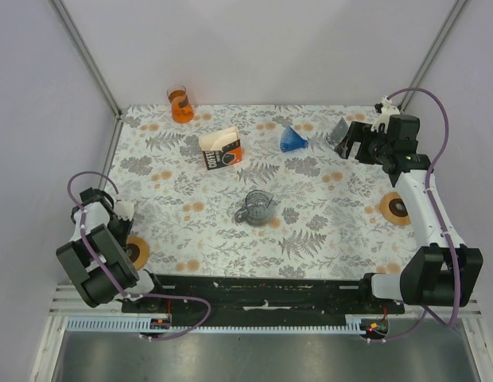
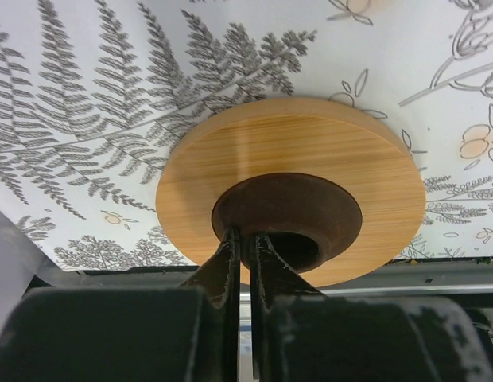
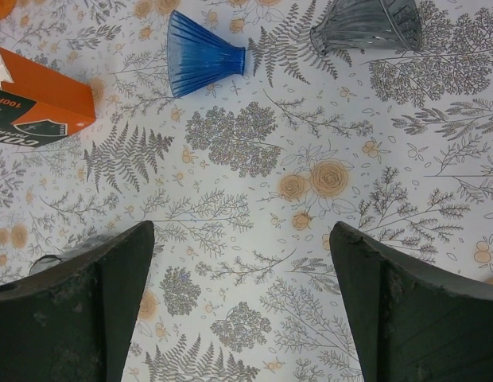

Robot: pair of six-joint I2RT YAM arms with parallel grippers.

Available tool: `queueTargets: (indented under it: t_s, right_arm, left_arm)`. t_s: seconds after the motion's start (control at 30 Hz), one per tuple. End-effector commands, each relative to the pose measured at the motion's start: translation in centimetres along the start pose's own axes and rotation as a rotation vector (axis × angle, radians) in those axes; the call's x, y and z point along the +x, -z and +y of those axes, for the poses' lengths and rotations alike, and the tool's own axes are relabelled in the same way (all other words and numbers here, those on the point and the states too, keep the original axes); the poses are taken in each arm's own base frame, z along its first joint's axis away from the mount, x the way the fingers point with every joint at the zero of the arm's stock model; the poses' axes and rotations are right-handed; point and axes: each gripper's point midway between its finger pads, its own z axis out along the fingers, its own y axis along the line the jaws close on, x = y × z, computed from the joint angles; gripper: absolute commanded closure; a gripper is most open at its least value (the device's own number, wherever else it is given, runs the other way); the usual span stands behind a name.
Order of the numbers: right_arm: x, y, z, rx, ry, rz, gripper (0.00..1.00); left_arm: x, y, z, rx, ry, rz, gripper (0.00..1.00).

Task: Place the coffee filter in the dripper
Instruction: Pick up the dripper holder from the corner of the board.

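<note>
**A:** Which containers do we have, starting from the left?

**B:** Behind and to the left of the coffee filter box (image 1: pixel 223 155) stands an orange cup (image 1: pixel 180 104); we cannot tell what it holds. The box stands on the desk (image 1: pixel 326 231) with white filters (image 1: pixel 218 138) sticking out of its open top, so the task's filter is in the box. In front and to the right of the box, a glass jug (image 1: pixel 256 207) stands upright. Right of the box, the blue dripper (image 1: pixel 292 141) lies on its side with its wide mouth towards the box. Farther right of the box, the grey dripper (image 1: pixel 339 131) looks tipped over too.

**A:** And how many of each?

**B:** We count one cup, one box, one jug and two drippers. There are two discs: the left wooden disc (image 1: pixel 137 252), in front and well left of the box, and the right wooden disc (image 1: pixel 395 208), far to its right.

**A:** What about the fingers?

**B:** The left fingers (image 2: pixel 223 274) are pressed almost together with only a sliver between them. Their tips sit at the dark hollow in the left disc; we cannot tell whether they touch it. The right fingers (image 3: pixel 95 302) are spread wide above bare desk, well right of the box, and touch nothing.
</note>
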Motion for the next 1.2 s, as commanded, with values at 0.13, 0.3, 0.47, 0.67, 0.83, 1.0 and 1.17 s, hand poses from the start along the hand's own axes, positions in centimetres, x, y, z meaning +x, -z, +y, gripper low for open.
queueTargets:
  t_s: [0.13, 0.3, 0.47, 0.67, 0.83, 1.0, 1.17]
  right_arm:
    - [-3.0, 2.6, 2.8, -0.065, 0.09, -0.11, 0.02]
    - [-3.5, 4.3, 8.8, -0.17, 0.332, -0.174, 0.02]
    - [-2.1, 6.5, 16.9, -0.376, 0.59, -0.193, 0.04]
    - [-0.3, 10.1, 27.8, -0.677, 0.744, -0.319, 0.02]
    - [0.6, 11.8, 34.2, -0.872, 0.757, -0.504, 0.02]
    - [-0.1, 11.0, 36.9, -0.918, 0.754, -0.606, 0.02]
    - [-0.4, 9.4, 39.4, -0.977, 0.763, -0.608, 0.12]
  left_arm:
    - [-9.3, 4.7, 0.0, 0.155, 0.03, -0.348, 0.98]
    - [-15.0, 11.6, -3.2, 0.406, -0.044, -0.511, 0.98]
    - [-18.7, 19.9, -10.0, 0.707, -0.234, -0.608, 0.98]
    - [-20.0, 26.5, -19.5, 0.925, -0.441, -0.623, 0.98]
    - [-19.5, 30.7, -24.7, 1.032, -0.561, -0.635, 0.98]
    - [-18.5, 32.0, -26.4, 1.042, -0.592, -0.616, 0.98]
    - [-17.1, 32.4, -27.3, 1.04, -0.625, -0.611, 0.98]
